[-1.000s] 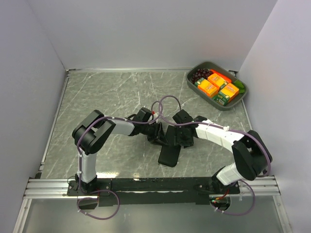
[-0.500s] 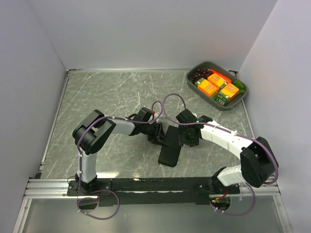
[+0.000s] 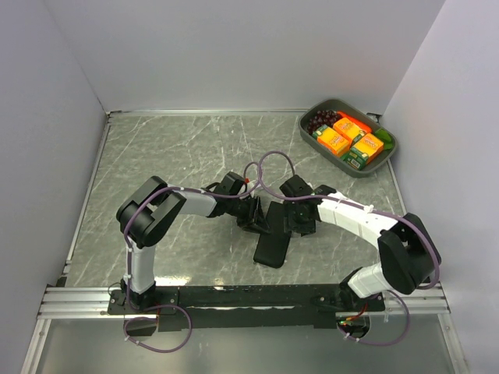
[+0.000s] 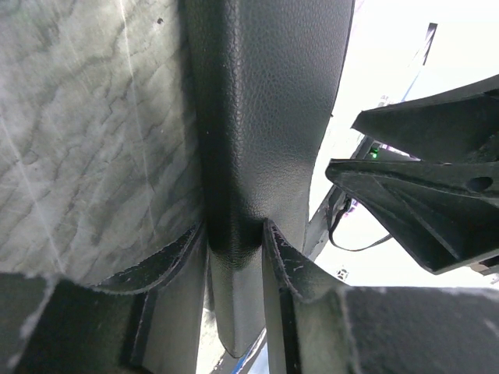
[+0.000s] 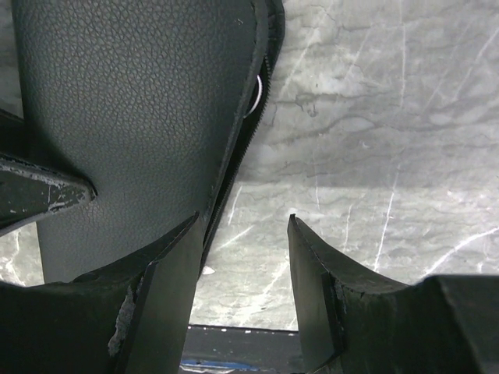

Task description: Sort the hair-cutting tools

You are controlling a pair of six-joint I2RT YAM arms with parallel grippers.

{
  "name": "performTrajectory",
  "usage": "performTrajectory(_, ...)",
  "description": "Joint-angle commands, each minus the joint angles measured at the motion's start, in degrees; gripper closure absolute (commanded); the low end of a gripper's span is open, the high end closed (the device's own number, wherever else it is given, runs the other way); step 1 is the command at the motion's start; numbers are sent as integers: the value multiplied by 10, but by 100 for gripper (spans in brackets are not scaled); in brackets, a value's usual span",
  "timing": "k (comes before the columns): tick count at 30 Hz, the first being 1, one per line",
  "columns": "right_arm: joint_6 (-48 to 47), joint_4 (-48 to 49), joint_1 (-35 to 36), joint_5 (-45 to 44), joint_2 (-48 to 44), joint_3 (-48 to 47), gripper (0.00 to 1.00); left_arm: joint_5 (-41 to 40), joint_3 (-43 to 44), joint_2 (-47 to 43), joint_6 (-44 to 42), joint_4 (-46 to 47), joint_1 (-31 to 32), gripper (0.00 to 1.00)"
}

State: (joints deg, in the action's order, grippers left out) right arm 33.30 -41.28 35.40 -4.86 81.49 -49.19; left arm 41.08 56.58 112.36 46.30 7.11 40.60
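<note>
- Left gripper (image 4: 234,232): jaws nearly closed, pinching a raised fold of the black case (image 5: 140,101). Both fingers (image 4: 175,269) press on the fold from either side.
- Right gripper (image 5: 243,222): jaws apart, with only bare table (image 5: 374,117) in the gap. Its left finger (image 5: 168,273) overlaps the case's zip edge; cannot tell if it touches. The other finger is over the table, clear of the case.
- Case: flat, rectangular, pebbled leather-like skin, with a zipper running along the rim. It lies mid-table between the two arms, and its near end points toward the bases.
- Hair-cutting tools: hidden in all views. A thin curved silver sliver (image 5: 258,92) shows at the case's zip edge, but it is too small to tell whether it is a scissor ring or a zip pull.
- Finger pads: dark, matte, scuffed, with pale nicks along the edges.
- Table: grey marble-look top with white veins, smooth.
- Grey oval tray (image 3: 360,171) sits at the far right corner, well apart from the case, holding orange boxes, green packs and dark grapes.
</note>
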Motion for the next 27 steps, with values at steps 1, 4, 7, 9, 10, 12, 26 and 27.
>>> performTrajectory(1,-5,20,-2,4,12,-14,44,-49,-3,20,-31,-39,9,65)
performTrajectory(4,-7,27,-3,8,23,-8,44,-46,-3,18,-31,-37,9,65)
performTrajectory(7,-8,36,-3,9,33,0,44,-46,-4,16,-30,-34,9,64)
performTrajectory(9,-9,37,-2,7,40,5,45,-44,-5,14,-31,-35,9,64)
performTrajectory(10,-10,37,-3,6,41,6,45,-43,-3,13,-33,-36,8,64)
performTrajectory(12,-11,32,-3,-4,42,11,45,-44,-6,9,-32,-37,8,63)
performTrajectory(26,13,16,-14,-4,19,75,45,3,-12,1,-41,5,6,19)
performTrajectory(27,14,17,-18,1,17,79,45,5,-12,7,-41,9,7,19)
